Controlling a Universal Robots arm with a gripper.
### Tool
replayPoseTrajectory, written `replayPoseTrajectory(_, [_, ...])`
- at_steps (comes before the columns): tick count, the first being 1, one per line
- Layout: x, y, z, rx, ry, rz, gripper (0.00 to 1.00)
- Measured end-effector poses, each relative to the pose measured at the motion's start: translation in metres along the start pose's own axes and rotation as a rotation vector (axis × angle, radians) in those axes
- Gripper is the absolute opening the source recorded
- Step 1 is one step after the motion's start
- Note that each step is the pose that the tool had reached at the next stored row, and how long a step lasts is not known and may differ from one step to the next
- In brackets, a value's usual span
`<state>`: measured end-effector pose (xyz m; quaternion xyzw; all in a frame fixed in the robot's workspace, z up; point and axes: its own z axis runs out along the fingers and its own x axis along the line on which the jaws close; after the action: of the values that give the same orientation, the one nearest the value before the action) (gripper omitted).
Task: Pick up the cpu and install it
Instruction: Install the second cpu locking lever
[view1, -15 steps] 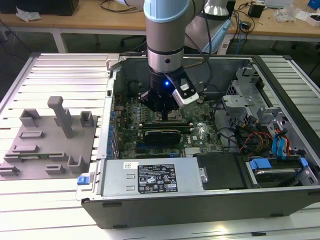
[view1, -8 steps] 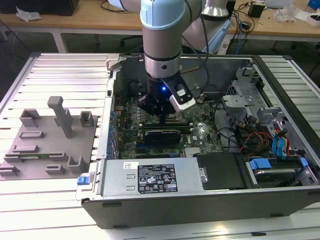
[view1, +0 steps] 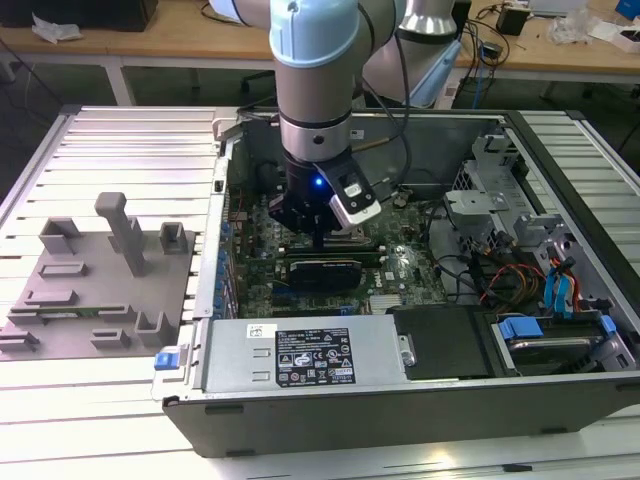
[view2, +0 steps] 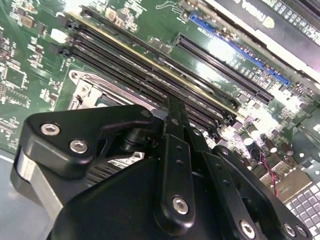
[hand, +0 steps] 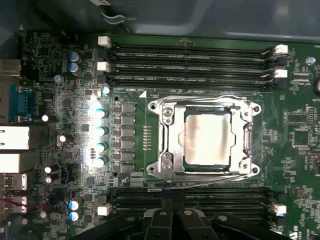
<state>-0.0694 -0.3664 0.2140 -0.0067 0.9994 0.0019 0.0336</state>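
We see the cpu (hand: 207, 138) seated in the metal socket frame (hand: 165, 162) at the motherboard's (hand: 45, 75) middle, between memory slots (hand: 190, 52). The gripper (hand: 170, 216) hovers just above, jaws closed and empty.

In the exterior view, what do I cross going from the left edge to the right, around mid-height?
Grey fixture blocks → computer case's left wall → gripper over the motherboard → blue-tabbed drive bays → slatted table.

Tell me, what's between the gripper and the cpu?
In the first wrist view, the near edge of the metal socket frame and its lever lie between the gripper and the cpu in its socket.
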Motion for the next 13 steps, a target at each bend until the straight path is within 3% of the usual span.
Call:
replayPoseTrajectory(6, [0.0092, -0.0007, 0.0055, -0.0291, -0.0005, 0.002, 0.11])
replayPoseTrajectory(11, [0.0092, -0.0007, 0.0048, -0.0294, -0.0005, 0.002, 0.11])
replayPoseTrajectory(13, [0.0086, -0.0007, -0.0039, -0.0294, -0.0005, 0.002, 0.11])
